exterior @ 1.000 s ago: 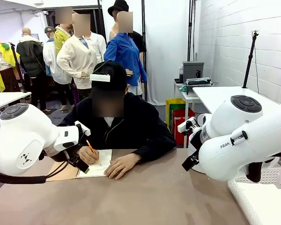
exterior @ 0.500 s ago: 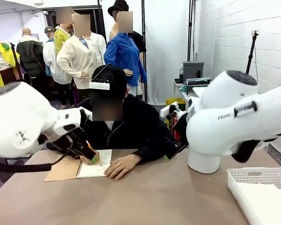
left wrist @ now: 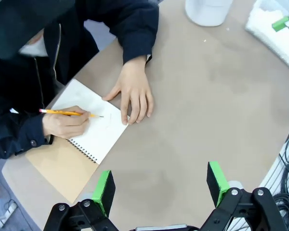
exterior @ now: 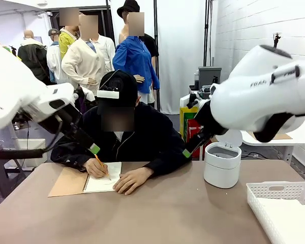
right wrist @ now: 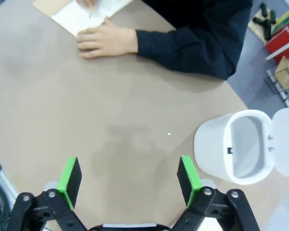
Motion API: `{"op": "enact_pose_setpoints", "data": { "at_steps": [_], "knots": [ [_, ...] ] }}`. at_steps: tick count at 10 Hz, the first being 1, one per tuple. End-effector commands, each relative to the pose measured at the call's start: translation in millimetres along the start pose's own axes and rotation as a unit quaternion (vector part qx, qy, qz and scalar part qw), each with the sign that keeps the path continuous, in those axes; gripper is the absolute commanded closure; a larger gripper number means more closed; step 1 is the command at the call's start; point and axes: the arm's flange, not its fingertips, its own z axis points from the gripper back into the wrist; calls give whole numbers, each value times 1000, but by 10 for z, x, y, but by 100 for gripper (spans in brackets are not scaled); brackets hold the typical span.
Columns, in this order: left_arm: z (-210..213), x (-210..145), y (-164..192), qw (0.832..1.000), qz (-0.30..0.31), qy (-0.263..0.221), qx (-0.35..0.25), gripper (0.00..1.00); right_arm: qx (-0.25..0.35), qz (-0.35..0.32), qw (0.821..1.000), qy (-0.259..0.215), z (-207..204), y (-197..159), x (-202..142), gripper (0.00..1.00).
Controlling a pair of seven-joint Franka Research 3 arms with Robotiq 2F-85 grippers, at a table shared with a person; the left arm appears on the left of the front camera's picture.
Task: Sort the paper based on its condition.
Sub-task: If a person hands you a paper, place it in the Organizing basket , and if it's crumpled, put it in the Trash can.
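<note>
The left end effector (exterior: 94, 148) hung above the surface (exterior: 168, 218) with its jaws spread wide and nothing between them. From the front its green tip sat just above the person's writing hand (exterior: 95, 168). The right end effector (exterior: 186, 153) was equally wide and empty, raised near the open white lidded bin (exterior: 222, 165) and well apart from any sheet.

The paper at hand was the white page (exterior: 99, 185) of a spiral-bound notebook (exterior: 66, 183) at the far left of the surface, in front of the person. It was bound into the coil, not loose. The person was writing on it with a pencil (exterior: 101, 165) while the other hand (exterior: 131, 180) lay flat over its near right corner.

In the left wrist view the left end effector (left wrist: 160, 185) looked down on the white page (left wrist: 102, 137). The page lay ahead of the jaws and off towards the picture's left pad, with its coil edge running slantwise to the line between the pads. In the right wrist view the right end effector (right wrist: 129, 179) had the white page (right wrist: 70, 14) far off at the top corner.

The left arm was therefore judged much the nearer. Any pick would call for a wrist turn to square with the page, and for both hands to be clear of it.
</note>
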Motion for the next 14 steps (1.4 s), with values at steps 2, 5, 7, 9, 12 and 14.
{"op": "enact_pose_setpoints", "data": {
  "at_steps": [2, 5, 7, 9, 12, 14],
  "knots": [
    [218, -14, 127, 999, -34, -10, 16, 0, 0, 13, 1000, -26, 219, -58, 51, 0],
    [219, 29, 53, 1000, -18, -12, 4, 0, 0, 0, 1000, -17, 212, -44, 90, 0],
    [219, 29, 53, 1000, -18, -12, 4, 0, 0, 0, 1000, -17, 212, -44, 90, 0],
    [219, 29, 53, 1000, -18, -12, 4, 0, 0, 0, 1000, -17, 212, -44, 90, 0],
    [495, 73, 88, 999, -33, -24, -17, 0, 4, -1, 999, -32, 350, 117, 219, 0],
    [727, 97, 169, 997, -52, -36, -38, 0, -5, -12, 999, -51, 494, 209, 371, 0]
  ]
}}
